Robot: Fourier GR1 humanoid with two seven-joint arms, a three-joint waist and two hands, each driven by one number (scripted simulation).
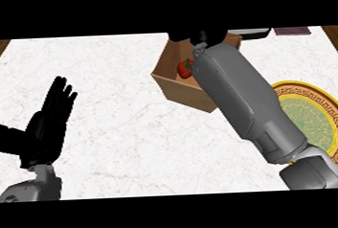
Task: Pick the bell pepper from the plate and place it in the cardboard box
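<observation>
Where the pepper lies: although the grey forearm covers much of the cardboard box, a red bell pepper with a green stem shows inside it, against the left inner wall.
Plate: the gold-rimmed plate with a green centre sits at the right of the marble counter, partly under the right forearm; no pepper shows on its visible part.
Right hand: the right hand is over the far side of the box, at the upper limit of the view; only dark shapes show, so I cannot tell whether its fingers are apart or curled, or whether they touch the pepper.
Left hand: the left hand rests at the left of the view, fingers straight and up, holding nothing, well apart from the box.
Progress: judging by where the pepper lies, placement looks done or all but done.
Risk, release: if a finger is on the pepper, pulling back could drag it up the wall and out.
Risk, box: the forearm crosses the near right wall closely; a low or sideways retreat could catch the rim and shift or tip the box.
Risk, plate: the elbow passes over the plate, so a dropped elbow might nudge it.
</observation>
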